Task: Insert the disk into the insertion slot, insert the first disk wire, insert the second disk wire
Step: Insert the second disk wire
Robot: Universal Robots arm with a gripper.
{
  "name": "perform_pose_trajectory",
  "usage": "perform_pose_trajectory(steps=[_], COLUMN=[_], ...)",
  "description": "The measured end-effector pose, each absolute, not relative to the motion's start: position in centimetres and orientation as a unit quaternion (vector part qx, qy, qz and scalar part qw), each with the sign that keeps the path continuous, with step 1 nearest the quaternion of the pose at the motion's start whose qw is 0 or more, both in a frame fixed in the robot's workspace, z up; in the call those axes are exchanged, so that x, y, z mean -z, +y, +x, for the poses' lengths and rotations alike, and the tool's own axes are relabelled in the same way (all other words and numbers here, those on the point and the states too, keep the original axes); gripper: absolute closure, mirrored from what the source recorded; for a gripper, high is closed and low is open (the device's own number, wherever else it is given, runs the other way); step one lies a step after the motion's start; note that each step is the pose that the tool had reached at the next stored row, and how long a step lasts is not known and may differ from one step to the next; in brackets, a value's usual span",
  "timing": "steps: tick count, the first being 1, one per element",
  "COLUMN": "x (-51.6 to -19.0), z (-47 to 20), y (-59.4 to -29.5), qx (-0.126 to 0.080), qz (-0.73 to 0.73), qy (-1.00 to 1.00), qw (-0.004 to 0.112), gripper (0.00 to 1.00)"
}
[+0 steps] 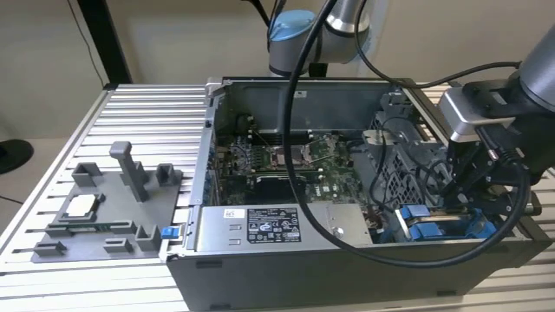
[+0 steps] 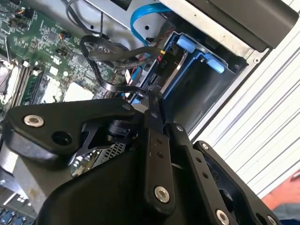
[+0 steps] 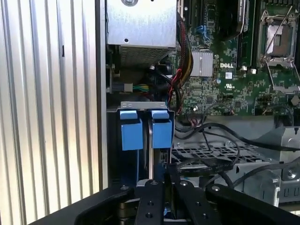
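The disk (image 3: 150,154) stands on edge in the insertion slot (image 3: 114,154), between two bright blue carrier tabs (image 3: 161,133). The same blue carriers (image 1: 433,231) sit at the case's near corner on the exterior view's right, and one (image 2: 201,54) shows in the second wrist view. My gripper (image 3: 169,180) hangs just over the disk's inner end, its jaws close together on the dark plug of a black disk wire (image 2: 105,54). That wire loops over the motherboard to the gripper (image 2: 151,101). Another plug with coloured wires (image 2: 160,58) sits at the disk's end. In the exterior view the gripper (image 1: 464,205) is low among cables.
The open computer case holds a silver labelled power-supply box (image 1: 260,227) along its near side and a green motherboard (image 1: 286,169) in the middle. A grey fixture plate (image 1: 95,214) lies on the slatted aluminium table (image 1: 147,117) at the exterior view's left. The arm's thick black cable (image 1: 295,149) arcs over the case.
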State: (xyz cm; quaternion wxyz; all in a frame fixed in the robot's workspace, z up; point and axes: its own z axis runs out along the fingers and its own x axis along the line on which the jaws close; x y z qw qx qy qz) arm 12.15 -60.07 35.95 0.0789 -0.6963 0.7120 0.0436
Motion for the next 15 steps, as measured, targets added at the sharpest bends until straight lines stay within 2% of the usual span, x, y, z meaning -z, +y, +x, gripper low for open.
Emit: perform_pose_trajectory(steps=[5,15], x=[-35.6,-35.49], z=[11.96,11.94], y=[-59.8,-59.72], qx=[-0.034,-0.034], qz=[-0.697,-0.697], qy=[0.711,0.711], qw=[0.088,0.089], gripper=[1.0,1.0])
